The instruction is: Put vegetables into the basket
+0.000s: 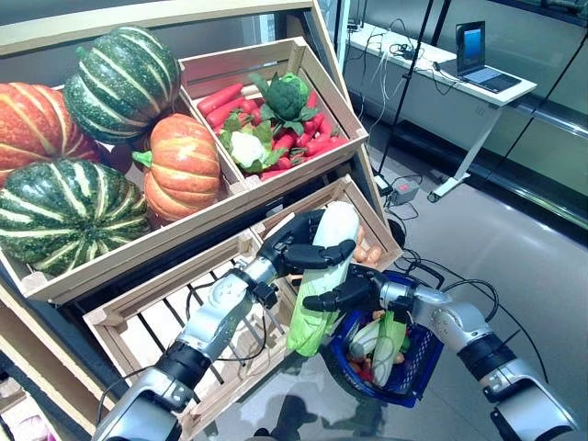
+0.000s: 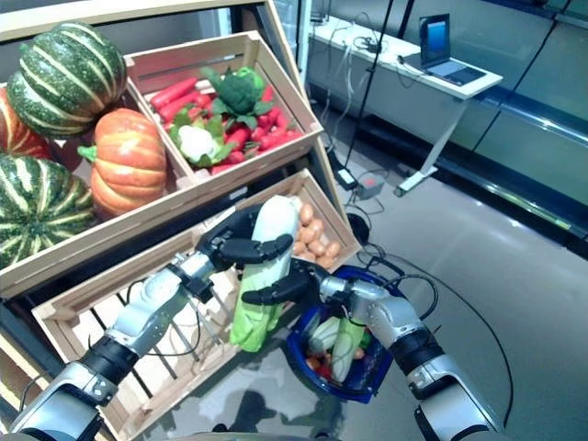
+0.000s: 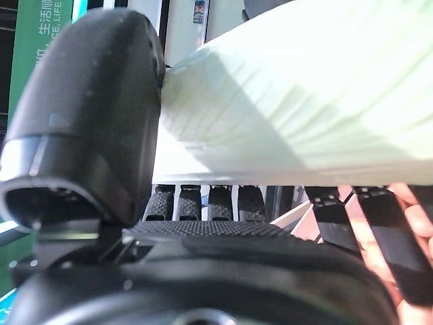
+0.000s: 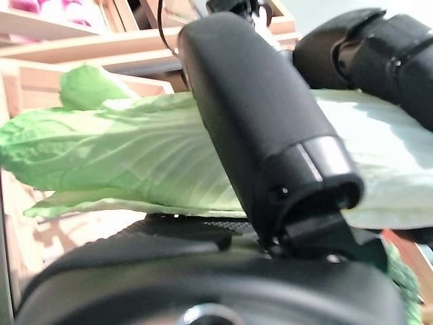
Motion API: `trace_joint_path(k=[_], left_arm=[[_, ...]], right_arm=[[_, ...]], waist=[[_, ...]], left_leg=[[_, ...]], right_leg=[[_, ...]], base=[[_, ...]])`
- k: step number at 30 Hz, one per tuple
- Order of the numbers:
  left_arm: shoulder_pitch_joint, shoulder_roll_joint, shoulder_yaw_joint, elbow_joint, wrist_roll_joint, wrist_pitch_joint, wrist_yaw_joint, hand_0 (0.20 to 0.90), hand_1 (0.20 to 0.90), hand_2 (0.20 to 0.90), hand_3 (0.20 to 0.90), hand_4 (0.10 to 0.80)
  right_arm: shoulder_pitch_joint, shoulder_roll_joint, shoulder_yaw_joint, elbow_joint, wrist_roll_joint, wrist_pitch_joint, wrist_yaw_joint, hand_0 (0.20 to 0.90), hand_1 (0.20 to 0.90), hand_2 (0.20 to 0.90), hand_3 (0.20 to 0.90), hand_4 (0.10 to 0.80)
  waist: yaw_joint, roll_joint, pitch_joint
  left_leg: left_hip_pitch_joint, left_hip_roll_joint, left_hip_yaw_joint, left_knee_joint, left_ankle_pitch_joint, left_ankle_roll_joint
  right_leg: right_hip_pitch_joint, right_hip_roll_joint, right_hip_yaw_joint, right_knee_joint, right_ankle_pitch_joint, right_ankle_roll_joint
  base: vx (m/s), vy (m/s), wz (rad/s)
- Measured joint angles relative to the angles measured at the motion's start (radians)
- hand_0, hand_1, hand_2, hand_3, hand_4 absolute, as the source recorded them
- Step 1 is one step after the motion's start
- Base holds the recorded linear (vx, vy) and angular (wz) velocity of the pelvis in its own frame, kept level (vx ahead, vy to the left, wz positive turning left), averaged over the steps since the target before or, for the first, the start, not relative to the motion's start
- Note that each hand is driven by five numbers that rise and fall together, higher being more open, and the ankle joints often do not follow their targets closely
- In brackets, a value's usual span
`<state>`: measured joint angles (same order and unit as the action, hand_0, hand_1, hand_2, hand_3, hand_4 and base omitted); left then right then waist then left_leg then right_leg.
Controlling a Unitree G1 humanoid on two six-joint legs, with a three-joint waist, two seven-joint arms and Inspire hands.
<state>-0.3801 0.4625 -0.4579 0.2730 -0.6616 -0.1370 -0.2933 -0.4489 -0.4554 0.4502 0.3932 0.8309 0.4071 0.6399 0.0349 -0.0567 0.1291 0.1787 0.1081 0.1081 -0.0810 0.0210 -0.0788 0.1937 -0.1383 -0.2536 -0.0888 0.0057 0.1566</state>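
Right hand: the right hand (image 1: 344, 296) lies nearest the camera, its fingers and thumb open round the leafy green lower half of the cabbage (image 1: 323, 280), as its wrist view shows.
Left hand: the left hand (image 1: 299, 248) is clamped round the white upper stalk of the same cabbage, thumb on one side and fingers on the other.
Cabbage: it hangs nearly upright between both hands, leaves down, just beside the basket (image 1: 415, 367) and not yet over its opening.
Basket: the blue basket hangs under the right arm and already holds several green and red vegetables; how it is carried cannot be made out.
Slip risk: the smooth stalk could slide through the left hand if its grip loosens before the right hand has full hold, and the cabbage would drop to the floor (image 1: 514, 257).
Tear risk: the soft leaves in the right hand could bruise or rip if the hands pull apart once both grip.
Miss risk: the long cabbage has to clear the basket rim; lowered from here it would likely catch the edge or tip out.
Crate risk: the lower crate (image 1: 138, 331) and the potatoes (image 1: 367, 250) sit just behind the hands, so a swing could knock them.
Shelf above: pumpkins (image 1: 179, 165) and the carrots (image 1: 220, 99) are well apart, out of harm.
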Motion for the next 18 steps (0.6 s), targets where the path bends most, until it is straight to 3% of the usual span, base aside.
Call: trace_joint_path(k=[4,5,6,18], left_arm=[[0.024,-0.002,-0.002,-0.013,-0.023,0.001,-0.001,0.3,0.3,0.3,0.3,0.4],[0.026,0.001,-0.009,-0.019,-0.022,0.001,0.0,0.3,0.3,0.3,0.3,0.4],[0.026,0.002,-0.014,-0.02,-0.022,0.001,0.0,0.3,0.3,0.3,0.3,0.4],[0.027,0.008,-0.016,-0.029,-0.081,0.022,0.041,0.3,0.3,0.3,0.3,0.4]], right_arm=[[-0.001,0.006,0.011,0.019,-0.001,0.019,0.04,0.9,0.9,0.9,0.9,0.8],[-0.001,0.006,0.017,0.032,-0.001,0.02,0.051,0.566,0.566,0.566,0.566,0.577],[-0.002,0.004,0.027,0.037,0.0,0.02,0.055,0.3,0.3,0.3,0.3,0.4],[-0.002,0.018,0.034,0.044,0.0,0.002,0.054,0.3,0.3,0.3,0.3,0.4]], waist=[[0.005,-0.002,-0.014],[0.005,-0.003,-0.018],[0.006,-0.003,-0.02],[0.004,-0.005,-0.031]], left_leg=[[0.0,0.0,0.0,0.0,0.0,0.0],[0.002,0.0,0.0,0.0,0.0,0.0],[0.003,0.0,-0.001,0.0,0.001,0.0],[0.005,0.0,-0.004,0.0,0.004,0.001]], right_leg=[[0.001,0.0,0.0,0.0,0.0,0.0],[0.002,0.0,0.0,0.0,0.0,0.0],[0.003,0.0,0.0,0.0,0.0,0.0],[0.006,0.0,0.001,0.0,0.001,0.0]], base=[[0.035,-0.005,0.0],[0.032,-0.009,0.0],[0.033,-0.012,0.0],[0.014,-0.005,0.01]])
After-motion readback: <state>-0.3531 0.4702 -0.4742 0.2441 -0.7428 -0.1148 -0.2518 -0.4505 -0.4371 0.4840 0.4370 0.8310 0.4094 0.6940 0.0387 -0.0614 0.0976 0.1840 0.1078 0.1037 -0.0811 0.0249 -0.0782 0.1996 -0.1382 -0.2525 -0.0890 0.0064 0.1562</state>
